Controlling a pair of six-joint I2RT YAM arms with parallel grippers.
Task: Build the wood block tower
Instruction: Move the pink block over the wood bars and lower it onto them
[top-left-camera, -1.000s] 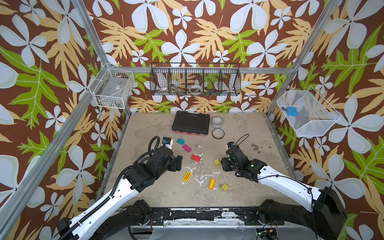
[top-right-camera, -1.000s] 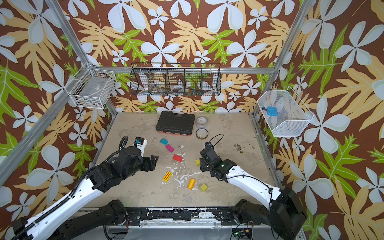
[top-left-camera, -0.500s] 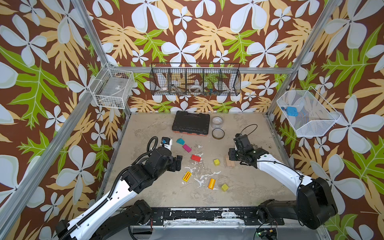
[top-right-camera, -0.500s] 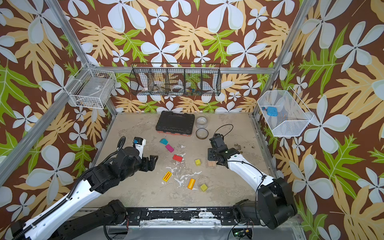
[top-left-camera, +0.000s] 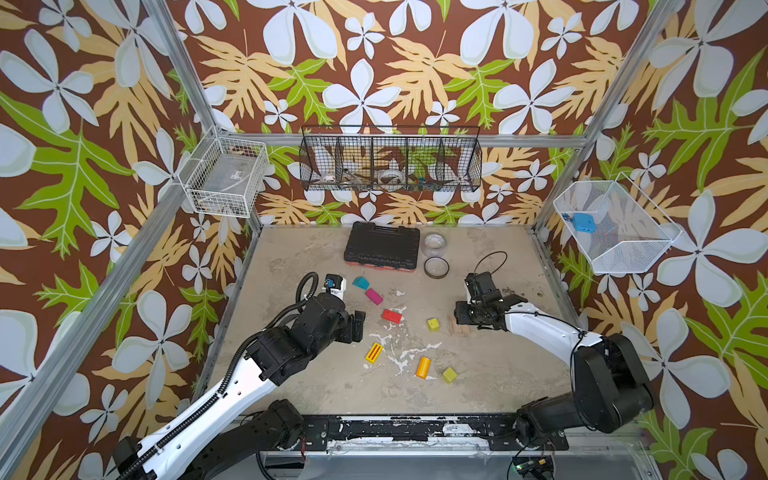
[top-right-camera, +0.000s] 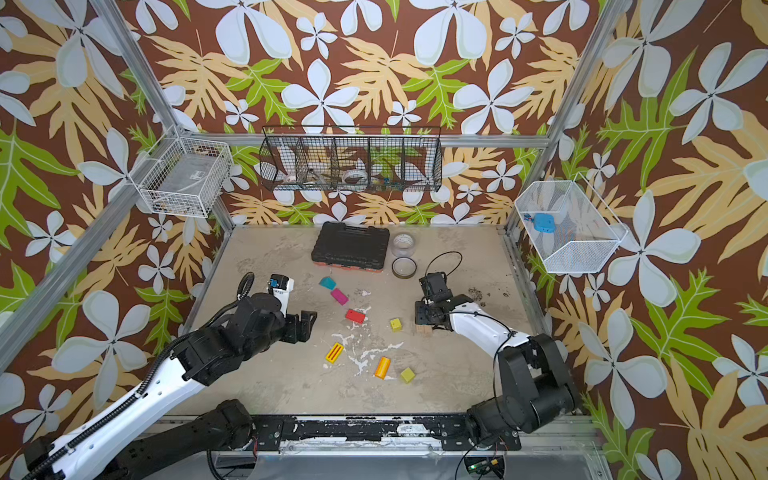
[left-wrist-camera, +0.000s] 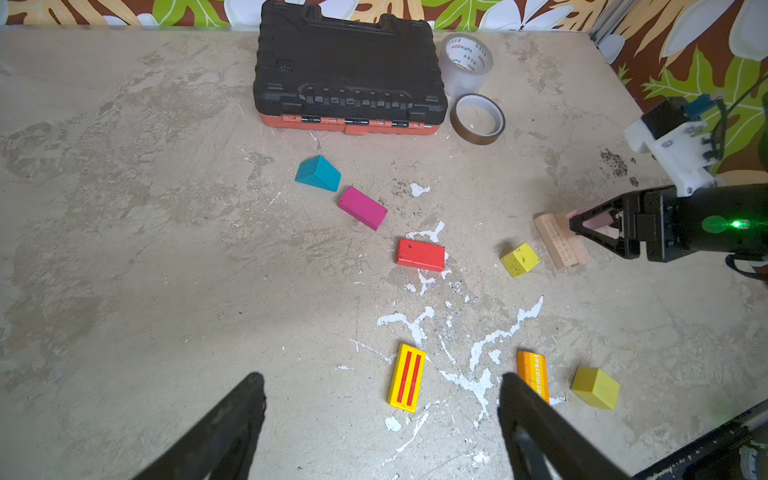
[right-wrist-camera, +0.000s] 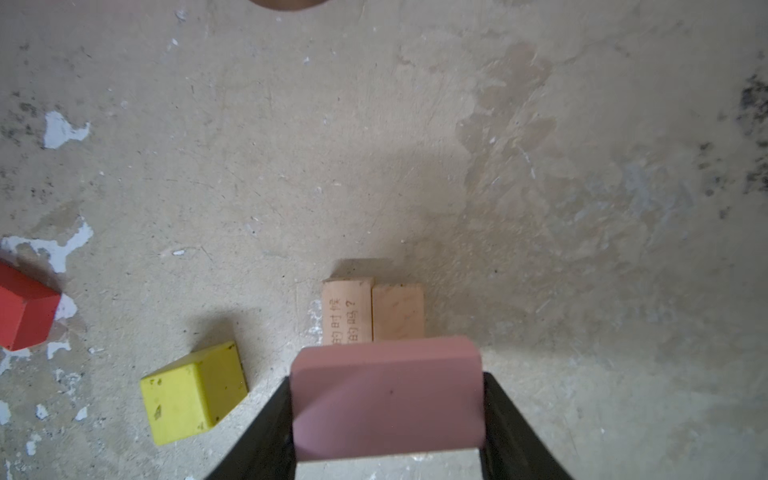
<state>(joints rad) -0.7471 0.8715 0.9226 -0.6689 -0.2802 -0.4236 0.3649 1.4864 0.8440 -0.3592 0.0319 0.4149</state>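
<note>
My right gripper (right-wrist-camera: 386, 380) is shut on a pink block (right-wrist-camera: 386, 399) and holds it just above two plain wood bars (right-wrist-camera: 374, 309). The bars lie side by side on the table as the tower's base (top-left-camera: 459, 329). Loose wood blocks lie left of them: a teal wedge (top-left-camera: 360, 283), a magenta brick (top-left-camera: 374, 296), a red brick (top-left-camera: 392, 316), a yellow cube (top-left-camera: 433, 324), a striped yellow brick (top-left-camera: 374, 353), an orange cylinder (top-left-camera: 424, 367) and a yellow-green cube (top-left-camera: 449, 375). My left gripper (top-left-camera: 357, 326) hangs open and empty left of the red brick.
A black tool case (top-left-camera: 382, 249) and two tape rolls (top-left-camera: 435, 255) sit at the back of the table. Wire baskets hang on the back and side walls. White paint splashes mark the table among the blocks.
The right arm has drawn its elbow in to the left while its gripper stays over the wood bars with the pink block. The left arm has hardly moved.
</note>
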